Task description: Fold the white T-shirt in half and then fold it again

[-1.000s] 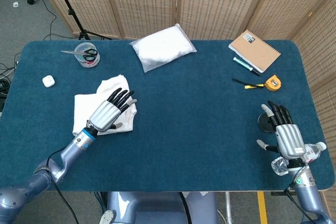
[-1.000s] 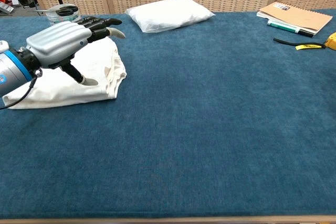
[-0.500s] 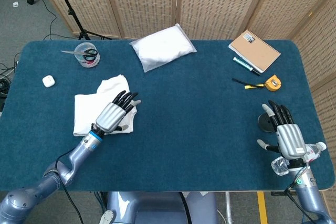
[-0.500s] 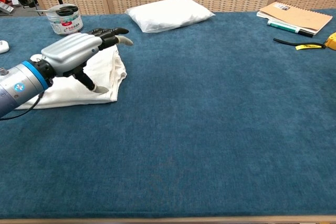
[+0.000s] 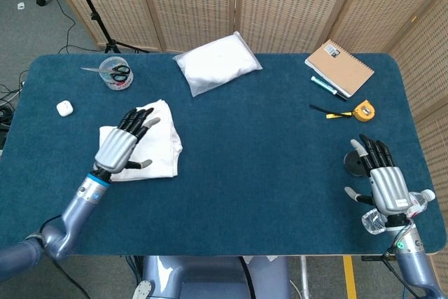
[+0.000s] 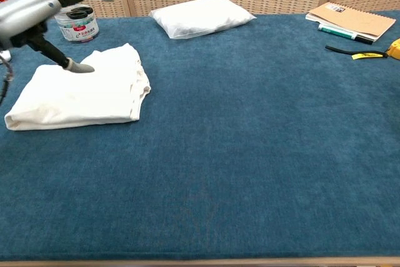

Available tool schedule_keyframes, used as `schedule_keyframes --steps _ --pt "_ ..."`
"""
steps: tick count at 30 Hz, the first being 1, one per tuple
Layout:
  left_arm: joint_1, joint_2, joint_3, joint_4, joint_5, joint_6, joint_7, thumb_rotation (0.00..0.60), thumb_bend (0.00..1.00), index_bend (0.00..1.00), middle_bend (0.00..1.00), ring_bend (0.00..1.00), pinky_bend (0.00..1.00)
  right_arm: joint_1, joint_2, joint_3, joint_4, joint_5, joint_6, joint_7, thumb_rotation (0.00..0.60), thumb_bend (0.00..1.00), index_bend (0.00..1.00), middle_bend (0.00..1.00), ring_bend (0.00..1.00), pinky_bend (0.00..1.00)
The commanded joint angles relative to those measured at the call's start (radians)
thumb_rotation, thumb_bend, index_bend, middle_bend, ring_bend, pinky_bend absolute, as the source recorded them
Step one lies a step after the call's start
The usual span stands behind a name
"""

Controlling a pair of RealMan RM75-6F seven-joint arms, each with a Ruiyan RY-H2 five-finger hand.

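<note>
The white T-shirt (image 5: pixel 157 146) (image 6: pixel 87 95) lies folded into a small rectangle on the left part of the blue table. My left hand (image 5: pixel 124 143) (image 6: pixel 39 10) hovers above it with fingers spread and nothing in its grasp; in the chest view it sits high at the left edge, clear of the cloth. Near the table's front right corner my right hand (image 5: pixel 381 179) rests open, palm down, fingers apart, holding nothing. The chest view does not show it.
A white plastic packet (image 5: pixel 215 63) (image 6: pixel 201 15) lies at the back centre. A jar with scissors (image 5: pixel 115 73) (image 6: pixel 77 23) and a small white case (image 5: pixel 64 108) sit back left. Notebook (image 5: pixel 339 66), pen (image 5: pixel 327 87), tape measure (image 5: pixel 363 110) and black disc (image 5: pixel 353 162) occupy the right.
My left hand has lifted off the folded shirt and drawn back to the left. The shirt stays flat. The right hand has not moved.
</note>
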Motion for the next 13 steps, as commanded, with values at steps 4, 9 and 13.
schedule_keyframes --steps 4,9,13 --pt "0.192 0.294 0.014 -0.309 -0.172 0.029 0.114 0.600 0.00 0.00 0.00 0.00 0.00 -0.009 0.000 0.013 -0.017 0.014 0.018 -0.036 0.600 0.00 0.00 0.00 0.00 0.00" --pt "0.305 0.336 0.040 -0.339 -0.237 0.101 0.108 0.600 0.00 0.00 0.00 0.00 0.00 -0.016 0.001 0.023 -0.027 0.039 0.020 -0.076 0.600 0.00 0.00 0.00 0.00 0.00" --pt "0.356 0.336 0.042 -0.344 -0.253 0.159 0.174 0.600 0.00 0.00 0.00 0.00 0.00 -0.021 -0.005 0.031 -0.016 0.050 0.033 -0.144 0.600 0.00 0.00 0.00 0.00 0.00"
